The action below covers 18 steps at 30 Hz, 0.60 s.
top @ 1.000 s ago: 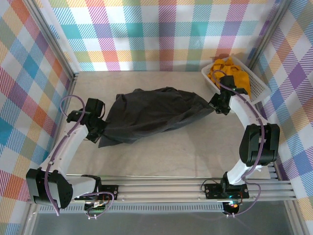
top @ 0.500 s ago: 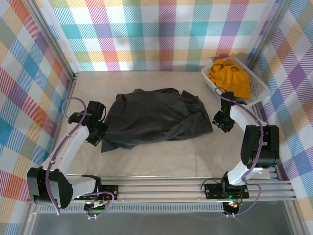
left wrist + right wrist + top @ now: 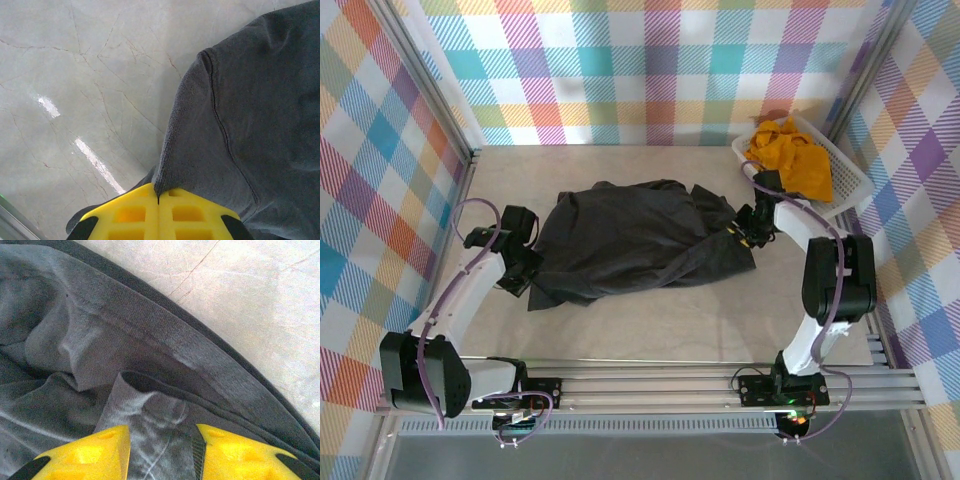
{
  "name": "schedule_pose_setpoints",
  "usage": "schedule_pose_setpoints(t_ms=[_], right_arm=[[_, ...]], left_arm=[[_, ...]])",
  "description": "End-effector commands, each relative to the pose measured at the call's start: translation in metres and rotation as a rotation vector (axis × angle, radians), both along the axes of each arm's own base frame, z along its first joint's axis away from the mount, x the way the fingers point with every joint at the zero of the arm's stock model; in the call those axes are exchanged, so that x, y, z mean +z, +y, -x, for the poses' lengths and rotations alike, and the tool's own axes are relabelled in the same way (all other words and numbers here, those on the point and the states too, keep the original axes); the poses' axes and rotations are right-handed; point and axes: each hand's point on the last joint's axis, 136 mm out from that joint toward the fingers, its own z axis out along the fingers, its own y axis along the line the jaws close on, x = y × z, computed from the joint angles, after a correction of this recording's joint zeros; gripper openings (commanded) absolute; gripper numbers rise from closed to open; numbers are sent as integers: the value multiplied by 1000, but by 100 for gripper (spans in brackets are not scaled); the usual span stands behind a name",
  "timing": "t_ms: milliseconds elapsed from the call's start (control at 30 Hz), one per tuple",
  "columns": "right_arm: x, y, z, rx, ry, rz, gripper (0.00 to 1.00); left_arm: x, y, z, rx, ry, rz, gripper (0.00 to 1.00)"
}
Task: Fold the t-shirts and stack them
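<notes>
now right jaws back over black t-shirt (image 3: pixel 630 240)

**No writing to be read**

No word, number, label or brand mark can be made out in any view. The black-charcoal t-shirt (image 3: pixel 640 235) shows plain fabric with only seams and folds. The mustard t-shirt (image 3: pixel 790 155) and the white lattice basket (image 3: pixel 850 178) holding it are likewise unmarked, and the plaid walls (image 3: pixel 660 70) carry nothing but coloured checks.
</notes>
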Motion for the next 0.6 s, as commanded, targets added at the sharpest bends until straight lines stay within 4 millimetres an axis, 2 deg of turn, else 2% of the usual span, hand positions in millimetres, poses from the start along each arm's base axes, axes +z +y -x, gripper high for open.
schedule_pose_setpoints(t_ms=[0,167,400,567], right_arm=[[-10,10,-8,6,27,-44,37],[-21,10,-5,-15,61,-51,31],[-29,10,-5,-44,93,-58,34],[-35,11,-3,-79,123,-71,30]], left_arm=[[3,1,-3,-4,-5,5,1],[3,2,-2,-3,-7,4,1],[3,1,-2,0,-9,6,1],[2,1,-2,0,-8,8,1]])
